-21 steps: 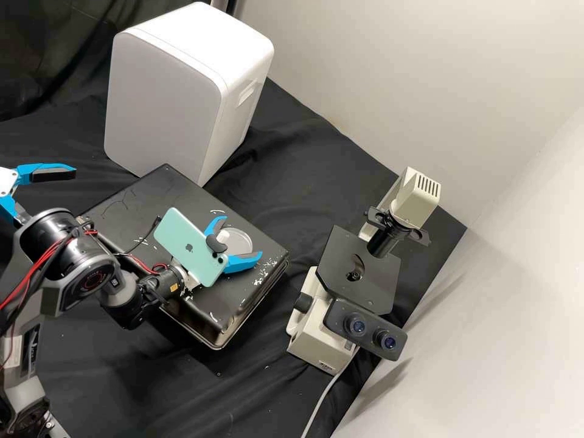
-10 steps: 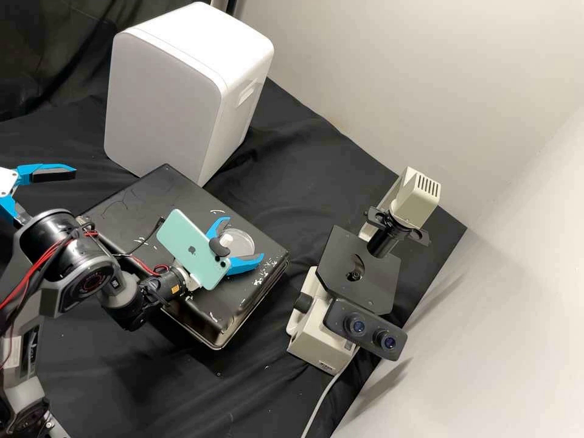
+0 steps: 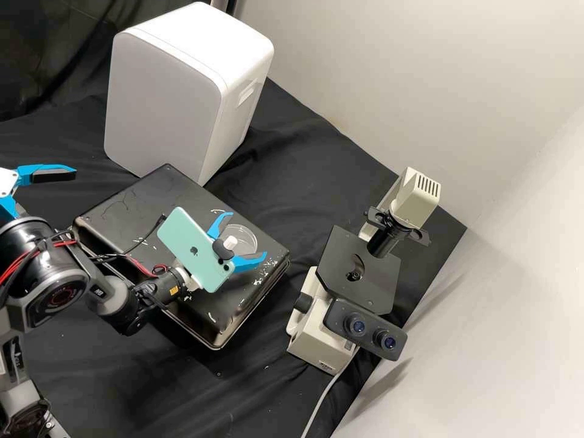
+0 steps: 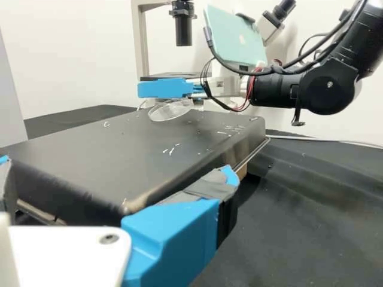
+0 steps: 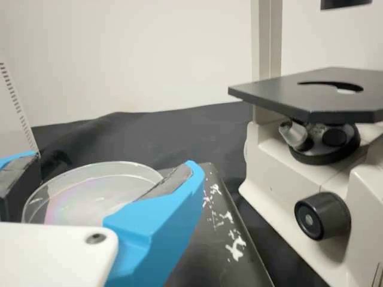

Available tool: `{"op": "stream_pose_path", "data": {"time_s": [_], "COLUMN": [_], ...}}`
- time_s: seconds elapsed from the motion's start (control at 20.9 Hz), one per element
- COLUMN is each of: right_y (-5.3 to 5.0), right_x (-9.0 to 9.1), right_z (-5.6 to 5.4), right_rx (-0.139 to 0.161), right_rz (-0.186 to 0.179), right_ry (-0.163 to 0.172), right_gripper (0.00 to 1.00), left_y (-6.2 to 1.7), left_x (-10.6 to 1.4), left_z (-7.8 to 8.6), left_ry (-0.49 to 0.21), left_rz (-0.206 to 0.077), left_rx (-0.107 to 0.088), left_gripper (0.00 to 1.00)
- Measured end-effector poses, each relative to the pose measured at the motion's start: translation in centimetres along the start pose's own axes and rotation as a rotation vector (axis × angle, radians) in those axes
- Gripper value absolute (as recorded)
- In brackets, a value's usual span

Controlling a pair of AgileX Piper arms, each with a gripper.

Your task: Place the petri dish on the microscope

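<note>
— Two grippers, was it? Where was the right one?

— The right gripper [image 3: 243, 237] sat low over the black tray [image 3: 140, 207], at the corner nearest the microscope [image 3: 340, 316]. The petri dish [image 3: 238, 241] lay between its blue fingers [image 5: 155, 221], one on either side.

— Were they clamped on it?

— In the right wrist view both dark pads met the clear rim, so yes, they were closed on the dish.

— Was the dish raised or flat?

— From the left wrist view it looked slightly tilted at the tray's surface. I couldn't tell whether it was clear of it.

— And the microscope?

— It stood apart from the tray on the bench [image 3: 304, 164], with its black stage [image 3: 359, 267] bare and the eyepieces facing the camera.

— What about the left gripper?

— The left gripper [image 3: 38, 193] was at the bench's edge, well away from the dish. Its fingers were spread wide and held nothing.

— Anything else?

— A green phone [image 3: 191, 255] was strapped to the right wrist, and a white box [image 3: 182, 85] stood behind the tray.
</note>
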Motion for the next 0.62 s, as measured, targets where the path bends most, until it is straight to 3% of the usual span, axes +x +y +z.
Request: {"op": "stream_pose_path", "data": {"time_s": [0.62], "right_y": [-0.02], "right_x": [0.00], "right_z": [-0.12], "right_rx": [-0.001], "right_rz": [0.002], "right_ry": [0.010], "right_gripper": [0.00], "left_y": [-0.09], "left_x": [0.03], "left_z": [-0.03], "left_ry": [0.001], "left_rz": [-0.005], "left_rx": [-0.008], "left_gripper": [1.00]}}
